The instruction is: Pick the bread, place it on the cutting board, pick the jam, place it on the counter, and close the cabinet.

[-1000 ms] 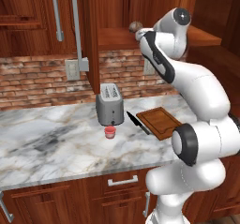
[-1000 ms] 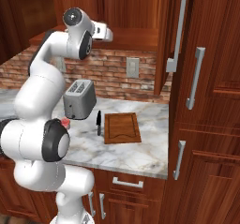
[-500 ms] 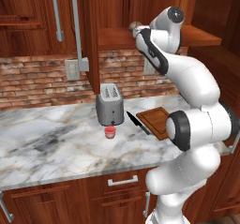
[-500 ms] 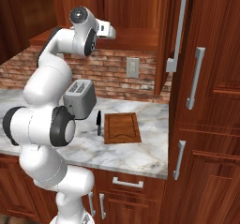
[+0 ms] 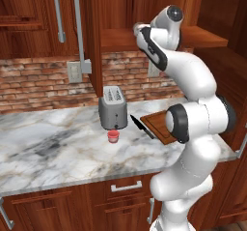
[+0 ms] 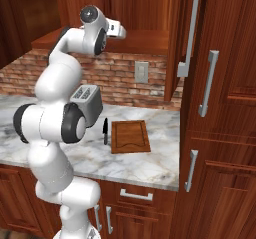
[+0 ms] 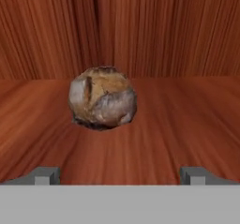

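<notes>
The bread (image 7: 103, 98) is sitting on the wooden shelf of the cabinet (image 5: 144, 36), just ahead of your gripper (image 7: 120, 175). You are seeing its fingers (image 7: 43, 175) standing wide apart, touching and holding nothing.

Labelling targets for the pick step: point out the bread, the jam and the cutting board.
bread (image 7: 103, 98): hand view, middle of its mottled crust, on the cabinet shelf.
jam (image 5: 113, 136): left base view, on its red top, in front of the toaster.
cutting board (image 6: 130, 136): right base view, middle of its bare wooden face.
</notes>
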